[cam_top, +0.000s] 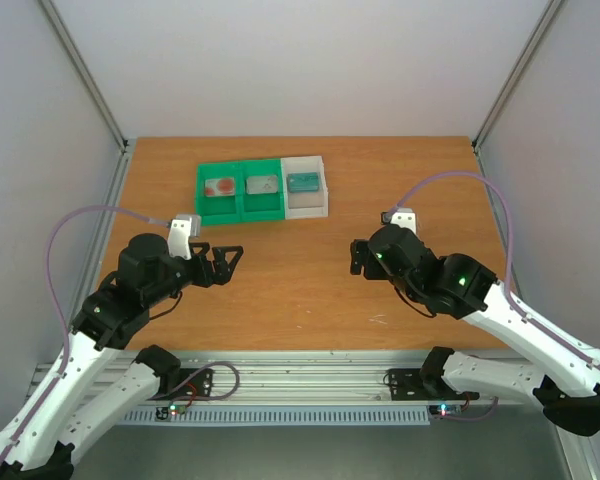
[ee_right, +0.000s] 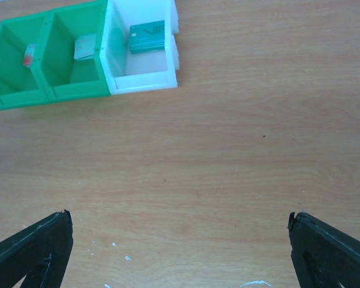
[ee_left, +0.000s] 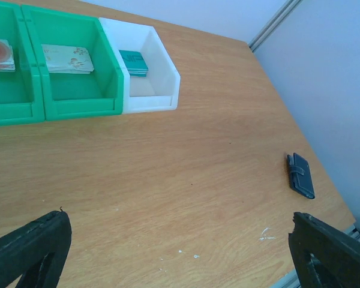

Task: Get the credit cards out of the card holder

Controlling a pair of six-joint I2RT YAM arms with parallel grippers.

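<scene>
Both the left hand (cam_top: 231,264) and right hand (cam_top: 357,257) gape empty above the table (cam_top: 300,300), card holder (ee_left: 300,175) lying untouched.

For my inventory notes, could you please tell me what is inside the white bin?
A small stack of teal cards lies in the white bin; anything beneath it is covered.

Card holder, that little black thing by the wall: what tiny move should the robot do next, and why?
Probably turn the right tool toward the card holder until its own camera sees it. That tool and the left tool are both open and empty. The holder lies untouched on the table, far on the right side, and the right wrist view doesn't show it.
</scene>
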